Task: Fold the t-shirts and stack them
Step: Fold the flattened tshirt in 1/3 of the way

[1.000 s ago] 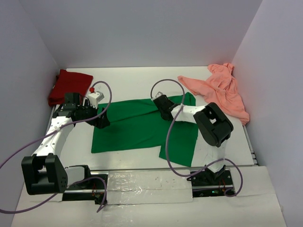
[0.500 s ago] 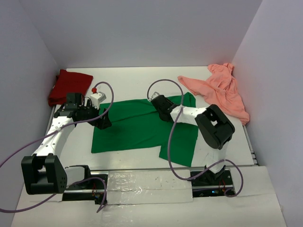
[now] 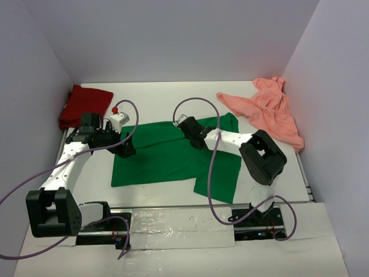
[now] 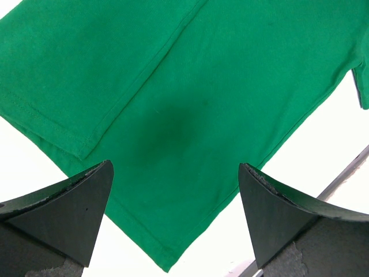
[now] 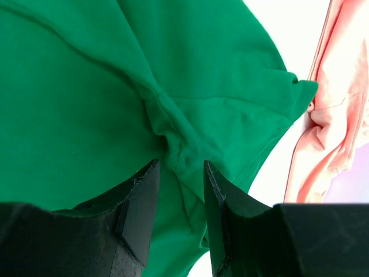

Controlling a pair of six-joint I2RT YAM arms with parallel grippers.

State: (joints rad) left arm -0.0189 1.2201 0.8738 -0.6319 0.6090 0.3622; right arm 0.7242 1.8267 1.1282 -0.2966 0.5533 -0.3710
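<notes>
I am hovering over the green shirt (image 3: 164, 158).
Left gripper (image 4: 176, 167) is gaping wide; right gripper (image 5: 180, 164) is standing part-open, gripping nothing.

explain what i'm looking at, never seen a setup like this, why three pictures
Two robot arms are bolted to the near edge of a white table: the left arm and the right arm. The wide picture comes from a fixed camera above and behind them. The two close-ups come from cameras on the wrists; the dark wedges are the fingers. Three shirts lie on the table: a green t-shirt spread in the middle, a dark red t-shirt far left, a salmon-pink t-shirt crumpled far right. The left gripper hangs wide open over the green one. The right gripper stands slightly open at a puckered fold of it; nothing looks clamped.
</notes>
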